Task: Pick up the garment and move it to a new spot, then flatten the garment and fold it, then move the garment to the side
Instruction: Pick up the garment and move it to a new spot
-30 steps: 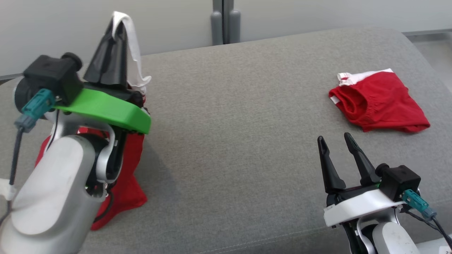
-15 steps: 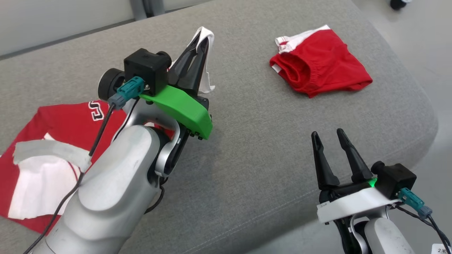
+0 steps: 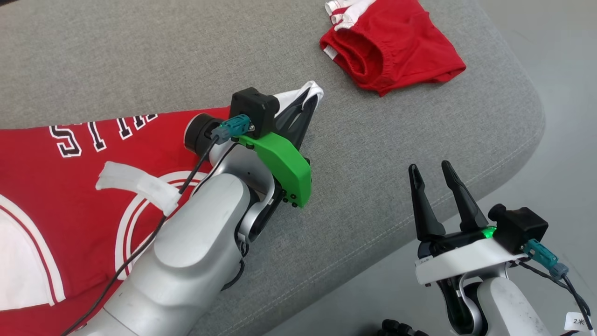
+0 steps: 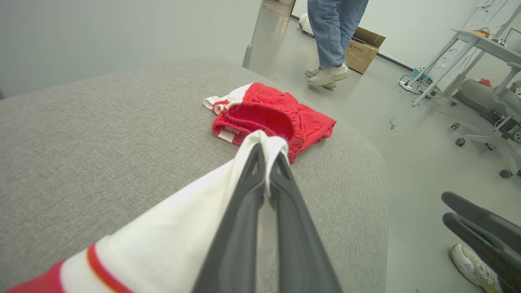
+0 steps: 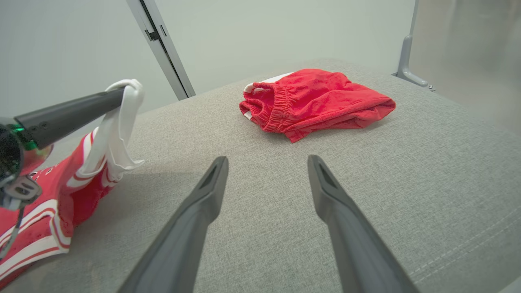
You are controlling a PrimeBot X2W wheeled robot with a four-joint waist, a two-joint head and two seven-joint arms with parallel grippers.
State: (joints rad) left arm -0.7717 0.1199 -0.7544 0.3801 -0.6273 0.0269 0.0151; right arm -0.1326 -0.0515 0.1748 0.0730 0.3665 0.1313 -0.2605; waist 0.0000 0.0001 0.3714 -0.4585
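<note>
The left gripper [image 3: 311, 94] is clamped tight on the red basketball jersey [image 3: 70, 200], pinching a white part of it and holding it up just short of the folded red shorts [image 3: 392, 51]. The rest of the jersey (white-edged black lettering across the chest) lies spread on the grey cushion [image 3: 140, 56], well to the robot's left of the shorts. The right gripper [image 3: 429, 167], fingers spread around nothing, hovers nearer the robot than the shorts. Beyond the shorts stand a person's legs [image 4: 331, 36].
</note>
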